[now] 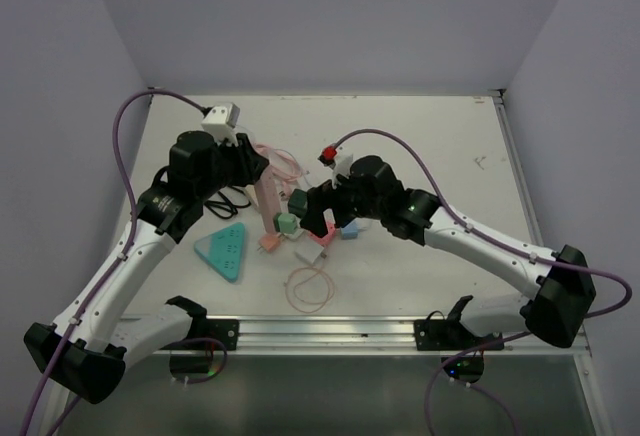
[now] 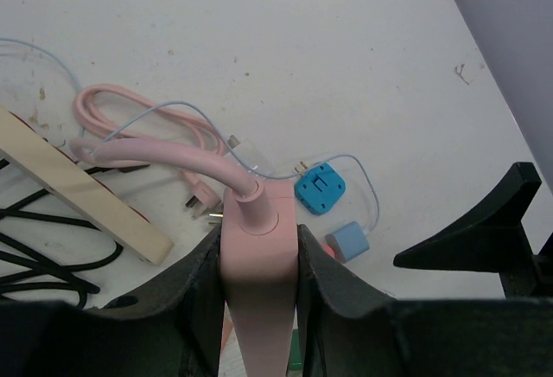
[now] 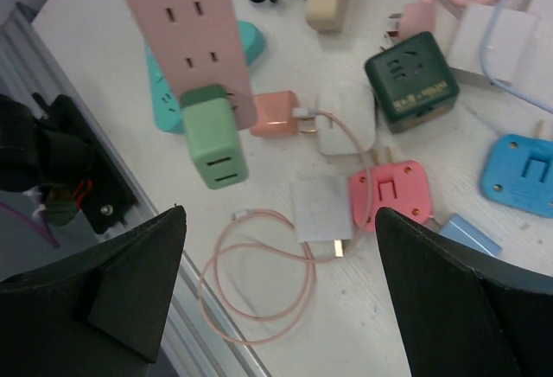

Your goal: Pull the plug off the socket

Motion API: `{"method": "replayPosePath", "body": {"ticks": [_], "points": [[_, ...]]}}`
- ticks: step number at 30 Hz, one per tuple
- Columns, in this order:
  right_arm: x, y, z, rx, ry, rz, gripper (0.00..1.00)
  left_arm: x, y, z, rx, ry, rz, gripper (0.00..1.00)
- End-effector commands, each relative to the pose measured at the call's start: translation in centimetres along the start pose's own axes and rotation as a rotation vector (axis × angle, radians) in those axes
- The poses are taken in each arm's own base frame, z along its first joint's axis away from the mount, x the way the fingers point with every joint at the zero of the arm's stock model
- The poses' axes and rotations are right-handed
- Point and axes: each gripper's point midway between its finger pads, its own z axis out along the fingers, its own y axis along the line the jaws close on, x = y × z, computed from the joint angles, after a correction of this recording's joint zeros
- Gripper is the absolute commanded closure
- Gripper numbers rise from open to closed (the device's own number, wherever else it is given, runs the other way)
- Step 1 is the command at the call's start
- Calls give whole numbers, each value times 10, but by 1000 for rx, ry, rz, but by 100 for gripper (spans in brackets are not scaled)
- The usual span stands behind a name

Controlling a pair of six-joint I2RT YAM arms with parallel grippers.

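Note:
My left gripper (image 2: 257,237) is shut on a long pink socket strip (image 2: 257,260), holding it tilted above the table with its pink cord curving away. A light green plug (image 3: 213,135) sits against the lower end of the strip's face (image 3: 186,22), its prongs hidden. From above, the green plug (image 1: 289,223) shows just left of my right gripper (image 1: 315,218). My right gripper (image 3: 278,213) stands wide open with nothing between its fingers. The plug lies up and to the left of the gap between them.
Below lie a white charger (image 3: 321,208) with a looped pink cable (image 3: 259,286), a pink adapter (image 3: 390,194), a dark green cube socket (image 3: 413,79), a blue adapter (image 3: 523,174) and a teal triangular strip (image 1: 224,250). A beige strip (image 2: 78,187) and black cables (image 2: 34,256) lie left.

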Motion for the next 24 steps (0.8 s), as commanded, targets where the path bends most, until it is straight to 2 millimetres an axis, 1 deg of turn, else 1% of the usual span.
{"method": "replayPosePath", "body": {"ticks": [1,2,7,10,11,13,14,16,17,19,20,22,23,24], "points": [[-32,39,1,-127,-87,8,6,-41,-23,-9,89,-143,-29,100],[-33,44,7,-135,-78,3,6,-45,-25,-10,95,-152,-36,100],[-33,48,24,-141,-59,-2,7,-52,-30,-12,115,-173,-53,100],[-31,52,33,-156,-36,-3,13,-53,-30,-11,113,-180,-61,100],[-29,55,35,-164,-28,-8,18,-53,-30,-11,111,-182,-63,100],[-28,54,39,-162,-15,-12,23,-54,-29,-10,112,-189,-69,100],[-26,55,40,-163,-6,-13,30,-54,-30,-10,114,-192,-69,100],[-27,56,41,-169,-1,-18,39,-55,-28,-9,107,-198,-68,100],[-25,57,42,-171,6,-18,48,-54,-27,-8,101,-198,-61,100],[-21,57,43,-174,20,-20,59,-53,-23,-6,84,-202,-59,100],[-20,57,44,-173,26,-21,69,-53,-22,-6,80,-204,-50,100],[-16,55,43,-167,43,-25,79,-54,-20,-4,72,-210,-46,100],[-16,56,42,-166,40,-31,90,-54,-19,-3,65,-208,-35,100],[-12,53,41,-155,50,-30,95,-56,-17,-2,53,-214,-30,100]]}}
